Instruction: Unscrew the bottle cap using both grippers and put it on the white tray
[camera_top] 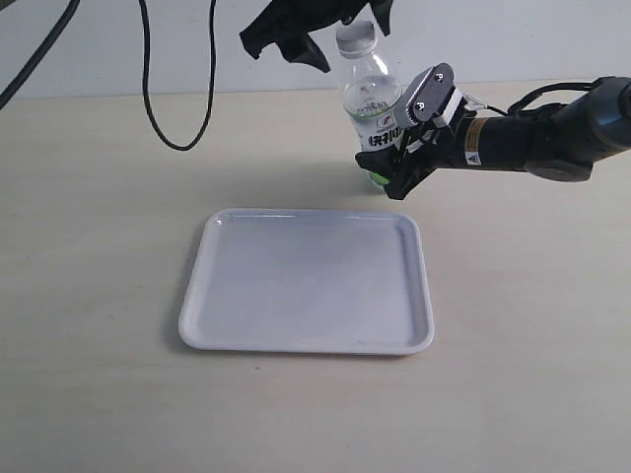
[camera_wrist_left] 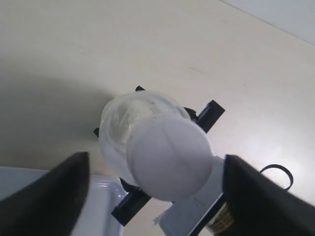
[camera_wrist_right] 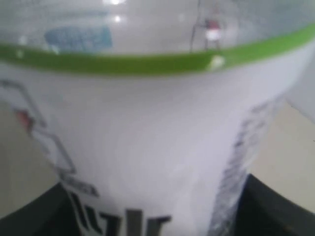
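Note:
The clear bottle (camera_top: pixel 371 101) stands upright on the table behind the white tray (camera_top: pixel 308 281), its white-and-green label facing my right arm. My right gripper (camera_top: pixel 399 138) reaches in from the right and is shut on the bottle's lower body; the label (camera_wrist_right: pixel 147 147) fills the right wrist view between the black fingers (camera_wrist_right: pixel 280 209). The white bottle cap (camera_top: pixel 358 37) is on the neck. My left gripper (camera_top: pixel 340 37) hangs over it, open. In the left wrist view the cap (camera_wrist_left: pixel 170 157) lies between the fingers (camera_wrist_left: pixel 54 196), with a gap on each side.
A black cable (camera_top: pixel 177 99) loops down over the table at the back left. The tray's corner (camera_wrist_left: pixel 101 209) shows beside the bottle in the left wrist view. My right arm (camera_top: pixel 537 138) stretches in low from the right edge.

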Tool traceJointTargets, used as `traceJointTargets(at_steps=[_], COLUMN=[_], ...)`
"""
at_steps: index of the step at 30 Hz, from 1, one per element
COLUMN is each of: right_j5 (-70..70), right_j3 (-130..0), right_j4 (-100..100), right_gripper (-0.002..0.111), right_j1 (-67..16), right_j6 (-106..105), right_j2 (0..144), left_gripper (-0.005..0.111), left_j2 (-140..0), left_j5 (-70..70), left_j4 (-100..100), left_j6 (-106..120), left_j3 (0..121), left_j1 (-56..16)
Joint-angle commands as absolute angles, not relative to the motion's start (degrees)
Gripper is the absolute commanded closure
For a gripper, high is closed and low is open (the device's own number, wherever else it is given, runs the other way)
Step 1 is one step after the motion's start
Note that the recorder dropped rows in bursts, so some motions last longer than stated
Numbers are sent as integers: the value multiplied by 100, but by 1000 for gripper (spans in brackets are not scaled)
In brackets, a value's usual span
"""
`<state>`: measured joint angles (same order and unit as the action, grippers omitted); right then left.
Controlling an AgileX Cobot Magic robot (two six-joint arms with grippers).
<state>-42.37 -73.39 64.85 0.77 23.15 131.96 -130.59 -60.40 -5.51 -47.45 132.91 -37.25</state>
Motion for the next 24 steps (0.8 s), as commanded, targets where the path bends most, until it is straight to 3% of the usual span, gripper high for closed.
traceJointTargets(at_steps=[1,16,24], right_j5=[-4325,-4303,-4303], right_j3=[-7300,-7300,-7300], right_j4=[6442,6563,6640], right_gripper=[108,108,108], right_j1=[70,70,70], right_j6=[2380,2583,2613], right_j2=[13209,13209,13209], left_gripper=[16,18,24], left_j2=[-13055,-12914,-12914], left_j5=[-6065,-5495,-5081], left_j4=[-610,-610,-610], left_j6=[-4377,-921,-631], left_j3=[13277,13277,13277], left_j1=[-3744,-3650,-3660])
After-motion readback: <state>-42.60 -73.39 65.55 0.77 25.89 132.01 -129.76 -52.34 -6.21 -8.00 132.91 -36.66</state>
